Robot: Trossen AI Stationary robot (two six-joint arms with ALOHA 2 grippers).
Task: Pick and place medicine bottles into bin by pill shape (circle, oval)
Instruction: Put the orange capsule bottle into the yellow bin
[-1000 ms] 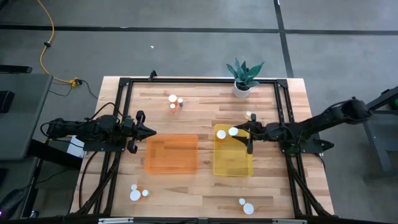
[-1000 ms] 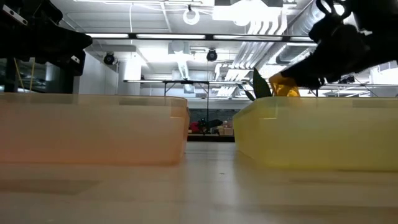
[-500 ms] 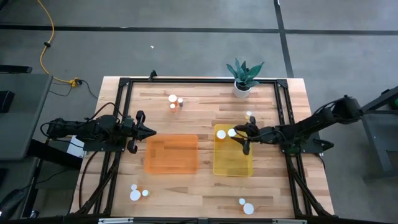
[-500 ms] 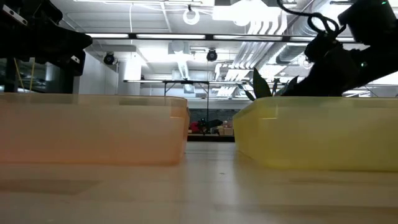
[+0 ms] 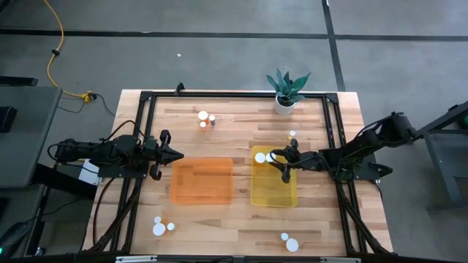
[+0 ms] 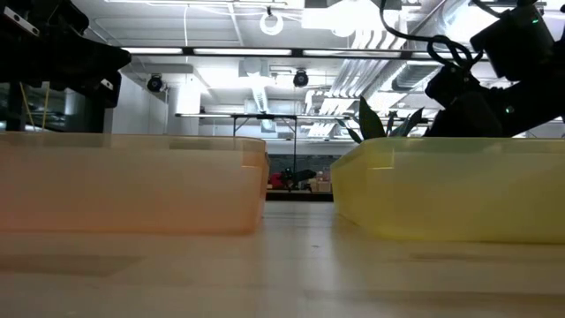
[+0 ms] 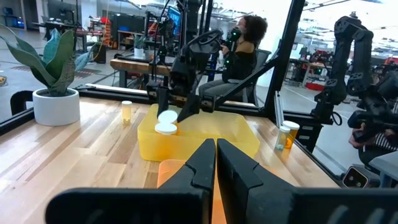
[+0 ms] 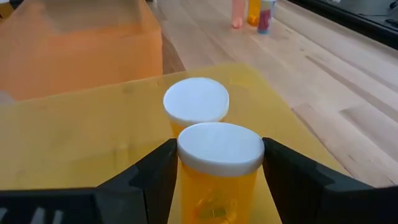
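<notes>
My right gripper (image 5: 281,162) is down inside the yellow bin (image 5: 274,191) at its far end, shut on an amber medicine bottle with a white cap (image 8: 219,148). A second capped bottle (image 8: 196,99) stands on the bin floor just beyond it; both caps show in the high view (image 5: 260,157). In the low view the yellow bin's wall (image 6: 450,190) hides the bottle. My left gripper (image 5: 178,154) is shut and empty, hovering at the left edge of the orange bin (image 5: 202,180). My right gripper pinches the bottle between its two fingers (image 8: 154,177) just below the white cap (image 8: 186,163), on opposite sides. The fingers come slanting down from the table's right side. The bottle stands upright, cap up, low in the yellow bin; whether its base touches the floor is hidden.
Loose bottles stand far of the orange bin (image 5: 203,117), near the front left (image 5: 159,229), near the front right (image 5: 292,245), and one far of the yellow bin (image 5: 292,134). A potted plant (image 5: 285,91) stands at the far edge. A seated person (image 7: 245,50) shows beyond the table.
My right gripper has gone down with the bottle, from above the yellow bin's rim to inside the bin, moving slightly toward the table's left. The bottle has stayed upright in the hold and now stands next to the other bottle.
</notes>
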